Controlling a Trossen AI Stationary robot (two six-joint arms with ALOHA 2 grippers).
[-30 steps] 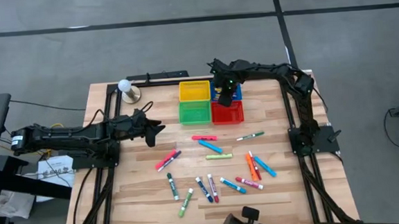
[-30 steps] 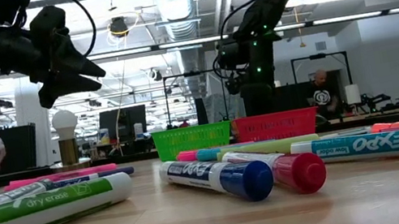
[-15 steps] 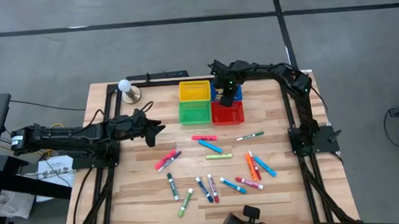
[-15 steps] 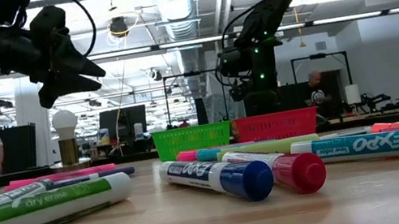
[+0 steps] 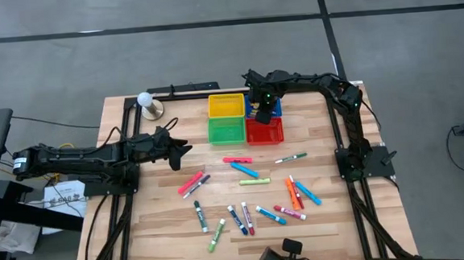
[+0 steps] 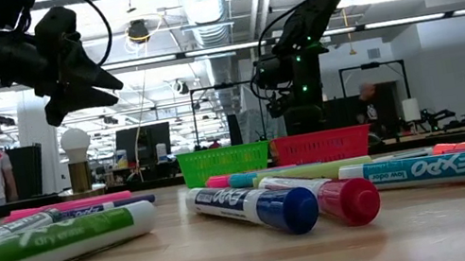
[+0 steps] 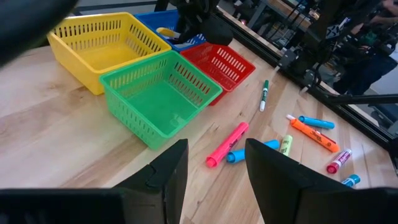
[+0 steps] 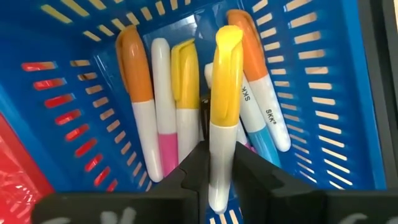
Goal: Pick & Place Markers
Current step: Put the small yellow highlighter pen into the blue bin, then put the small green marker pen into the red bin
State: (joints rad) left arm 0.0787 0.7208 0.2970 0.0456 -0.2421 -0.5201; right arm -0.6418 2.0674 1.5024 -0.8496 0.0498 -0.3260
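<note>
Over blue basket (image 8: 323,124) | right claw (image 8: 214,165) pinching yellow-capped marker (image 8: 222,106)

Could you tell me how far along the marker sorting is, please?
Done: several markers lie in the blue mesh basket. In hand: the right gripper holds a yellow-capped marker over it. Left: over a dozen loose markers on the wooden table; the left gripper waits.

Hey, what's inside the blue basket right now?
Several markers lie in the blue basket, orange, yellow and others. The right gripper holds a yellow-capped marker over them, hiding those beneath.
</note>
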